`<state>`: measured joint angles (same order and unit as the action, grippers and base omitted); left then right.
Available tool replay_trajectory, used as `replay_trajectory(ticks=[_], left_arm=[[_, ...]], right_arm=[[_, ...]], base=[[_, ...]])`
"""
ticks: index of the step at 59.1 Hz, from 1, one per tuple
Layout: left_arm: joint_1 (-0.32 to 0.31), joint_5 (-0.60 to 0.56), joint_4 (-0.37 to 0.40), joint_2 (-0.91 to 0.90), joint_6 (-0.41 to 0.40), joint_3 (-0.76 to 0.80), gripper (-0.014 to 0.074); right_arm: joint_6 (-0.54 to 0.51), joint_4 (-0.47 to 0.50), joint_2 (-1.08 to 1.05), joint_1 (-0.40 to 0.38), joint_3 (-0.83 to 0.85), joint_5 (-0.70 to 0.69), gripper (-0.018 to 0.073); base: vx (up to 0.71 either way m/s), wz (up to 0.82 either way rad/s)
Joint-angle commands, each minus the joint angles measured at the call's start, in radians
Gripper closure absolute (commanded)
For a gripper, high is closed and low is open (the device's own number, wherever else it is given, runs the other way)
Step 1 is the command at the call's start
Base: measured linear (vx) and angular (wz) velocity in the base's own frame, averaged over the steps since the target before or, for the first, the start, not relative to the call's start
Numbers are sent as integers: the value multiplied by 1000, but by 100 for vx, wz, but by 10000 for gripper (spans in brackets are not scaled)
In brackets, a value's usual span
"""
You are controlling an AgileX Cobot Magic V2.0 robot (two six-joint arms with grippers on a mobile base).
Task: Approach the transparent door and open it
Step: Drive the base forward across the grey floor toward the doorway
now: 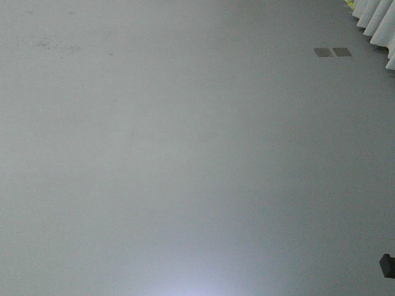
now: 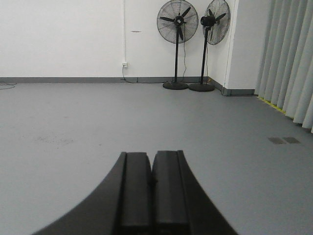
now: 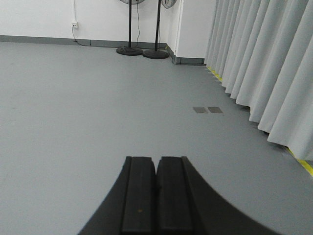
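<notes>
**Both grippers closed over bare grey floor; no door in sight**

The transparent door shows in none of the three views, so its place cannot be told from here.

In the left wrist view the left gripper (image 2: 151, 161) fills the 6 o'clock edge. Its two black fingers (image 2: 136, 191) lie pressed side by side, jaws closed with nothing between them. The right gripper (image 3: 156, 166) sits the same way at 6 o'clock of its own view, jaws together and empty.

Ahead of the left gripper, grey floor (image 2: 73, 117) runs to a white wall (image 2: 58, 39). Two black pedestal fans stand just beside each other at about 1 o'clock, one (image 2: 177, 22) facing the room and the other (image 2: 215, 19) turned sideways near the wall corner. A wall socket (image 2: 125, 64) sits at 11 o'clock.

Pale grey curtains (image 3: 259, 63) hang in folds from 1 to 3 o'clock in the right wrist view, with a yellow strip (image 3: 305, 167) on the floor at their foot. Two small dark floor plates (image 3: 208, 110) lie touching each other near the curtains.

The front view looks down on floor, with a small black shape (image 1: 387, 265) at 4 o'clock, too cropped to identify.
</notes>
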<state>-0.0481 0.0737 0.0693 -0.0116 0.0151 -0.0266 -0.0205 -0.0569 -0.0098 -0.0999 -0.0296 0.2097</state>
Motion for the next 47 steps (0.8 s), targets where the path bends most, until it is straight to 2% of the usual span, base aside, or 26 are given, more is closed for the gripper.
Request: replay_trajectory(ticks=[1, 23, 47], left_arm=[[-5, -83, 10, -11, -7, -30, 602], [-5, -82, 10, -11, -7, -30, 602], [-5, -82, 10, -11, -7, -30, 602]], right_arm=[[-2, -4, -14, 1, -14, -83, 567], [-2, -4, -14, 1, -14, -83, 567], [-2, -4, -14, 1, -14, -81, 567]], base=[[22, 0], [29, 12], [42, 10]])
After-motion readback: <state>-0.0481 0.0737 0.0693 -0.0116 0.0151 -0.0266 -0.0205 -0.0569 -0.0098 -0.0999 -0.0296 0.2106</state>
